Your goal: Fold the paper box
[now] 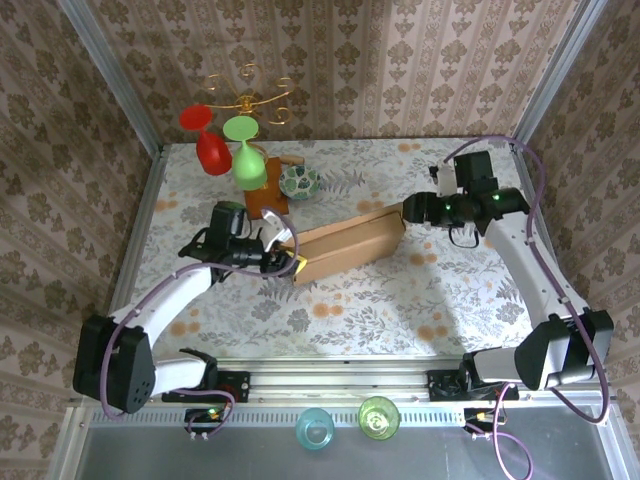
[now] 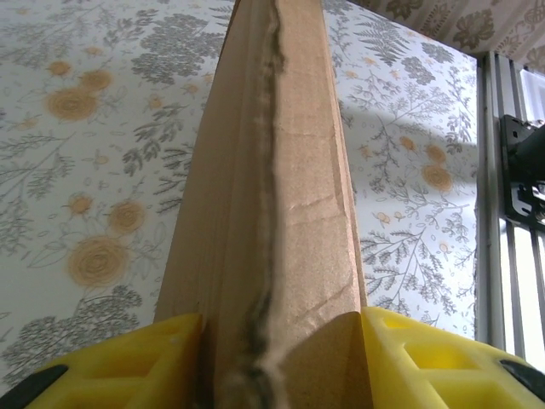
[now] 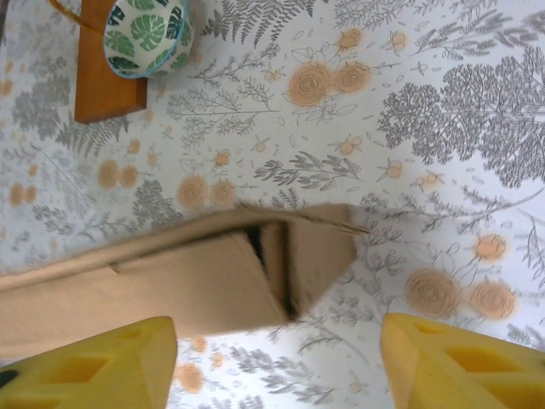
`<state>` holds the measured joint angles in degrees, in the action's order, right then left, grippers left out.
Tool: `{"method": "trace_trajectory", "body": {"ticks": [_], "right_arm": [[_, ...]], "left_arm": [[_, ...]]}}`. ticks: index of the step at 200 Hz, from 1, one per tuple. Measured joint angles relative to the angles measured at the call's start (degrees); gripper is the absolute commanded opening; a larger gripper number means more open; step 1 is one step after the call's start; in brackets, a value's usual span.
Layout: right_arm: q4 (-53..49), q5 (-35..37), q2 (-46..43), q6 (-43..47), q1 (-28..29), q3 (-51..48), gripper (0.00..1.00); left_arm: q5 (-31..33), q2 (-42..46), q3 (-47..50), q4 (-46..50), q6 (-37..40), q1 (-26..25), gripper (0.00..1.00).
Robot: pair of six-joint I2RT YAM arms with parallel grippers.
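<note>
While the left gripper [image 2: 277,341] pinches one end of the paper box [image 2: 272,213] between its yellow fingers [image 2: 128,366], the right gripper [image 3: 277,341] hangs wide open by the other end, holding nothing. The box is long, tan, creased cardboard. Beyond the right gripper, a leafy bowl [image 3: 145,34] is next to a wooden board [image 3: 102,85].

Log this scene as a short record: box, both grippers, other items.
box: tan cardboard, folded long, lying slantwise between the grippers; right end not closed up
left gripper: shut on the box's left end, one finger on each side
right gripper: open wide at the box's right end, no grip
board: reddish wood, behind the box
bowl: leaf pattern, at the board's right corner
red glass: far left
green glass: beside the red one
</note>
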<state>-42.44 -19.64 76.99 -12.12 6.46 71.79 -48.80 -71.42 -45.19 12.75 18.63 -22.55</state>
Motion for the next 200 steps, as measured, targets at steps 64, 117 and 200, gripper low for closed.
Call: {"method": "trace_trajectory", "body": {"ticks": [64, 117, 200], "right_arm": [[4.4, -2.1, 10.5, 7.5, 0.0, 0.6, 0.75], [4.9, -2.3, 12.5, 8.8, 0.6, 2.2, 0.69], [4.5, -0.9, 13.0, 9.3, 2.0, 2.8, 0.66]], "left_arm": [[-2.1, -3.6, -2.1, 2.8, 3.1, 1.6, 0.46], [-2.7, -5.1, -3.1, 3.3, 3.3, 2.1, 0.47], [-2.9, -5.5, -3.1, 3.1, 3.4, 2.3, 0.40]]}}
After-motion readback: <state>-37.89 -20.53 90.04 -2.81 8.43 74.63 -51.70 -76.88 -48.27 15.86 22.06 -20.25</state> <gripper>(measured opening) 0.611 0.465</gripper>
